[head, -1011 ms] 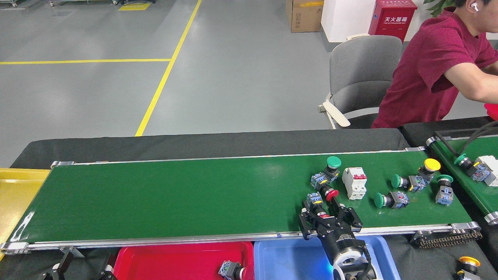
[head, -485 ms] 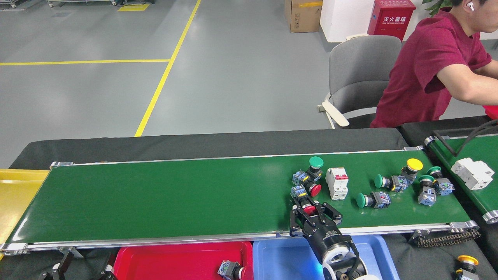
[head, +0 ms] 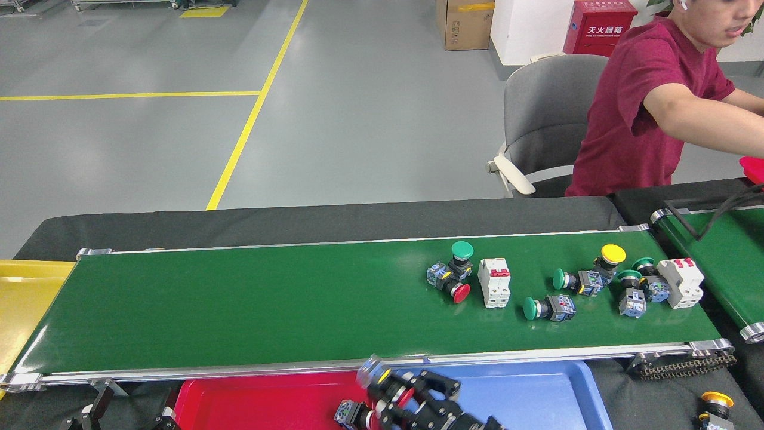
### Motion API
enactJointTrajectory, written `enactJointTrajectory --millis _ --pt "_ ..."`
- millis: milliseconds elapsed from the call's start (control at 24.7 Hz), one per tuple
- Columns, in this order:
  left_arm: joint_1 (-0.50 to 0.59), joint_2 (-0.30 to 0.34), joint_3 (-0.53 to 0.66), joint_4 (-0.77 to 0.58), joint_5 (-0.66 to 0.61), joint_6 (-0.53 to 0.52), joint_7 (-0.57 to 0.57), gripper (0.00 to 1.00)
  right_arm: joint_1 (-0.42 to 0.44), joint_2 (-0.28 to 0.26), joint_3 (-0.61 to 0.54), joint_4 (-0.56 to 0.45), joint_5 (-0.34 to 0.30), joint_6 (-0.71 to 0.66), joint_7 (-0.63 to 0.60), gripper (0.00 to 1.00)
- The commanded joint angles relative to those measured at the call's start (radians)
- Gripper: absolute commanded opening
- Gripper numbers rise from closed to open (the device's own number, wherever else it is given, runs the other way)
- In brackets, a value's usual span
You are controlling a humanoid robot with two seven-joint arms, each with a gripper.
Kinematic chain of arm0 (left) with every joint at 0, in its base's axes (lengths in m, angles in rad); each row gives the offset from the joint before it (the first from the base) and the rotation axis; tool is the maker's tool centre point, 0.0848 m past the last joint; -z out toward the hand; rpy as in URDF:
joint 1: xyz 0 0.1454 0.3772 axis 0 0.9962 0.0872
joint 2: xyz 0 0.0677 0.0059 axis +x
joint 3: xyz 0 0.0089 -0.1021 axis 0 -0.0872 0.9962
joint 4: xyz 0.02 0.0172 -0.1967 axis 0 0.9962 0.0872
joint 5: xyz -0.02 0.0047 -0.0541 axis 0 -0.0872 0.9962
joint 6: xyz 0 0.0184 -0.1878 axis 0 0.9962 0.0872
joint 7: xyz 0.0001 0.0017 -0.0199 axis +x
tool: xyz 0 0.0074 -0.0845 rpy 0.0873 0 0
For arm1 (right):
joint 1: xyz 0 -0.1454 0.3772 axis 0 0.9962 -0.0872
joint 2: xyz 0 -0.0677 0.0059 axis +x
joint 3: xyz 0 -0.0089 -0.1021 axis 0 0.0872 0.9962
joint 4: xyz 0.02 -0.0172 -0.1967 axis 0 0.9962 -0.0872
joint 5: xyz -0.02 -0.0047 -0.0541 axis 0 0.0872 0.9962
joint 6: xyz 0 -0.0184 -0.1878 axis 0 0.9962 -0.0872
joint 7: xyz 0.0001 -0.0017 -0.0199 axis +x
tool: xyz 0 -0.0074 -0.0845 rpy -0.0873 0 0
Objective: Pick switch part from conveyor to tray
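Stretching across the middle of the head view, the long dark-green conveyor [head: 239, 304] runs from left to right between silver rails. Beyond it, a person in a dark red shirt [head: 638, 113] sits at the upper right beside a grey office chair [head: 546, 113].

Along the near edge, below the belt, sit a red tray [head: 262, 400] and, just to its right, a blue tray [head: 537, 394]. A yellow bin [head: 18, 298] shows at the far left.

The right gripper [head: 412, 400], black and blurred, hovers over the seam where the two trays meet, off the belt. Its fingers are clamped on a red push-button switch [head: 388, 385], with the red cap showing between them and the grey contact block pointing up and left. A second red-capped switch [head: 353, 413] lies in the red tray just beside the gripper.

On the right half of the belt lie more parts: a white circuit breaker [head: 495, 282], a green and a red button touching each other to its left [head: 452, 275], and a looser cluster farther right.

At the bottom left corner a dark piece of the left gripper [head: 95, 412] shows; it is open.
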Motion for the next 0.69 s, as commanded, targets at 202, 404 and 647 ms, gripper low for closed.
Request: enactJointTrajectory --millis 202,404,647 --pt "-0.005 0.004 0.002 -0.008 -0.001 0.001 0.004 1.00 0.015 0.020 0.008 -0.056 -0.005 -0.013 0.019 0.93" --pt "-0.060 0.015 -0.046 -0.006 -0.004 -0.010 0.003 1.00 -0.007 0.052 -0.145 -0.077 -0.007 0.081 0.012 0.91" --pt "-0.275 0.059 -0.251 0.069 -0.026 -0.018 -0.063 1.00 -0.042 0.041 -0.356 -0.074 0.004 0.276 -0.049 0.89"
